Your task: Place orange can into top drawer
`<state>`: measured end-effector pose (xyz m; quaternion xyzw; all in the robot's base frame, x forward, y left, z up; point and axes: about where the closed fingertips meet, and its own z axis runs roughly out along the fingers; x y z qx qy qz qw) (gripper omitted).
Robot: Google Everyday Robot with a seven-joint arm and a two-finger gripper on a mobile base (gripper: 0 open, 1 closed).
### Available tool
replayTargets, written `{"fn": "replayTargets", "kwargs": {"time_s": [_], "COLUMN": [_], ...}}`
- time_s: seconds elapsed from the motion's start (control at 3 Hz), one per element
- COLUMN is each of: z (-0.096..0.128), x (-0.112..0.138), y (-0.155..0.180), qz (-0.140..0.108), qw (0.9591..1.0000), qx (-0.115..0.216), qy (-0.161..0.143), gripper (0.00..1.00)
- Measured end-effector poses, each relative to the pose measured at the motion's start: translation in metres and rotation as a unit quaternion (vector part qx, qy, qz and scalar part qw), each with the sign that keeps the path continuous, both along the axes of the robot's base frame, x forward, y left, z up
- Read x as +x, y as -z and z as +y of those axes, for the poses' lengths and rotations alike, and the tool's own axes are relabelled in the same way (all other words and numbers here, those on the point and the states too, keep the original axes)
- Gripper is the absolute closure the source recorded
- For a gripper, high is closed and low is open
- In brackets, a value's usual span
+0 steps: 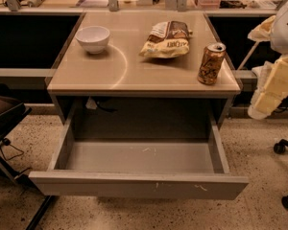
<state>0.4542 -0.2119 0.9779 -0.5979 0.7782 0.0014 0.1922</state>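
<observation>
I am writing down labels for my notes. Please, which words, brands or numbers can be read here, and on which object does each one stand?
On the snack bag: dark print on a pale band, too blurred to read.
On the orange can: only a mottled pattern, no readable text.
On the top drawer: white scuffs on the front, no text.
On the gripper, at the right edge beside the table: no text visible.

Orange can (211,63) orange-brown with pale mottling and a silver top; top drawer (139,185) plain grey, small white scuffs on its front; tabletop (134,73) pale beige; bowl (93,38) white; snack bag (166,40) yellow and brown; gripper (274,86) cream-yellow, at the right edge beside the tabletop.
</observation>
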Motion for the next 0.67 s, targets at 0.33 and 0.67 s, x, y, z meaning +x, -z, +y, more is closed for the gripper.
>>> {"fn": "replayTargets", "kwargs": {"time_s": [0.33,0.67], "z": [-0.019,0.001], "x": [0.039,0.092], "y": [0.008,0.013], "qz": [0.008,0.032], "qw": [0.994,0.972], "qx": [0.109,0.232], "qy": [0.008,0.01], "gripper": [0.0,0.0]}}
